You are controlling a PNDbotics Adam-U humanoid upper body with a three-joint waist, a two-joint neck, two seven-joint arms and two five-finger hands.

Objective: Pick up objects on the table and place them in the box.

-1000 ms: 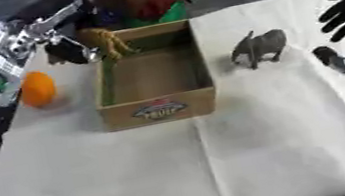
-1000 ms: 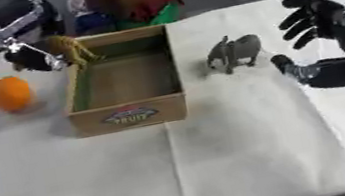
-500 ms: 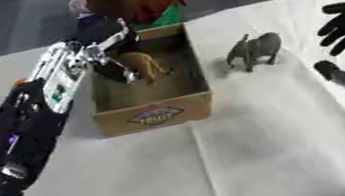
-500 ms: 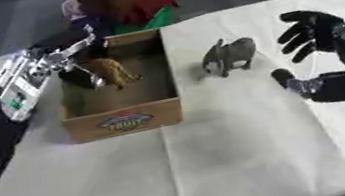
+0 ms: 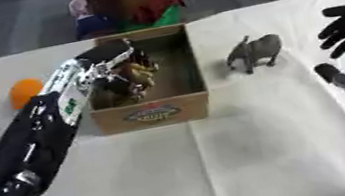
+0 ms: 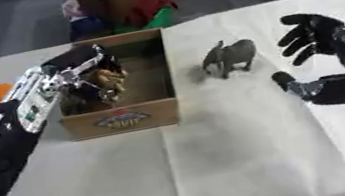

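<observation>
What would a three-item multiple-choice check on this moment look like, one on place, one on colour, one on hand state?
1. Where does the grey elephant figure stand?
A. inside the box
B. on the table right of the cardboard box
C. in the right hand

2. What colour is the round thing left of the box?
A. orange
B. blue
C. green

3. How is the left hand?
A. open and flat on the table
B. out of view
C. curled round a tan toy animal inside the box

Answers: 1 B, the elephant stands on the cloth between the box and the open right hand. 2 A, it shows orange. 3 C, its fingers wrap the toy over the box floor.
</observation>
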